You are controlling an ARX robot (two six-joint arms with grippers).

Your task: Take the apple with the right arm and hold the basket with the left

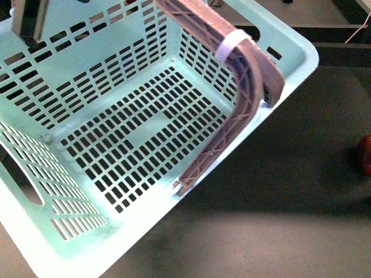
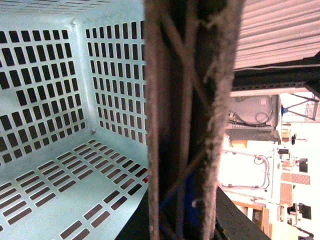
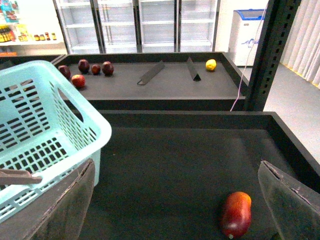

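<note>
The pale mint-green basket (image 1: 293,43) fills the left of the front view, tilted, with its slotted floor empty. Its brownish-mauve handle (image 1: 246,87) with a white band arches over the near right corner. My left gripper (image 2: 185,200) is shut on that handle (image 2: 170,100), which runs straight through the left wrist view. The apple (image 3: 236,214), glossy red with an orange blush, lies on its side on the dark bin floor; it also shows at the right edge as the apple (image 1: 365,155). My right gripper (image 3: 177,210) hangs open above the floor, the apple between its fingers and nearer one finger (image 3: 290,200).
The basket's rim (image 3: 95,125) is close beside the other right finger (image 3: 65,205). Raised black bin walls (image 3: 200,117) surround the floor. A farther bin holds several dark red fruits (image 3: 84,65), a yellow fruit (image 3: 211,64) and two dividers. A black post (image 3: 272,50) stands at the right.
</note>
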